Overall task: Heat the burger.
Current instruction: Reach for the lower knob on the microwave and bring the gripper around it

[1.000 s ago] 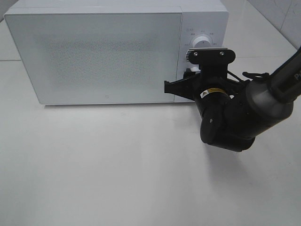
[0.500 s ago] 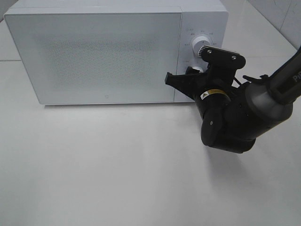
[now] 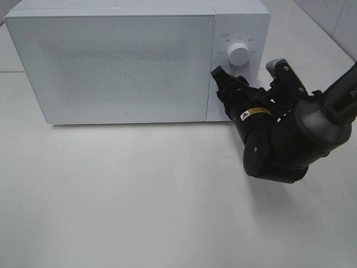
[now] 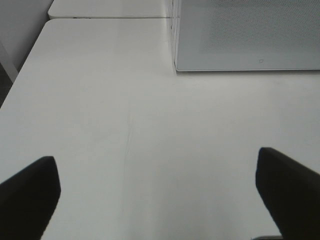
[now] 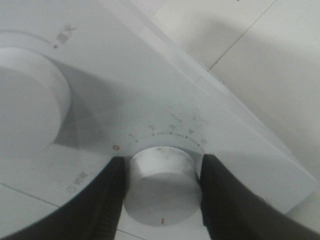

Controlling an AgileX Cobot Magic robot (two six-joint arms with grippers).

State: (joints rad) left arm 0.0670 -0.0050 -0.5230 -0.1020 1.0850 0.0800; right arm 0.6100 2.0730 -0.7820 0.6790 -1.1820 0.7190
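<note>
burger is not showing in any of the views. the microwave (image 3: pixel 128 67) is standing on the white table (image 3: pixel 139 195) with its door (image 3: pixel 83 89) closed, so i cannot tell where the burger is lying, nor how it is sitting relative to either pincer.

the right pincer (image 3: pixel 227 92) is reaching in from the right of the high view and pressing up against the control panel (image 3: pixel 237 30), just below the upper dial (image 3: pixel 239 54). in the right wrist view its two black fingers (image 5: pixel 107 210) are clamping the lower dial (image 5: pixel 160 192), one on each side and both touching it (the dial's red mark is pointing away from the printed scale of numbers, which is starting at an orange zero). the larger upper dial is showing blurred near the edge of that same view.

the left pincer (image 4: pixel 155 160) is out of the high view. in its own wrist view it is hovering over bare table with its fingers (image 4: pixel 27 197) spread wide and nothing between them, the microwave's front corner lying well ahead of it.
</note>
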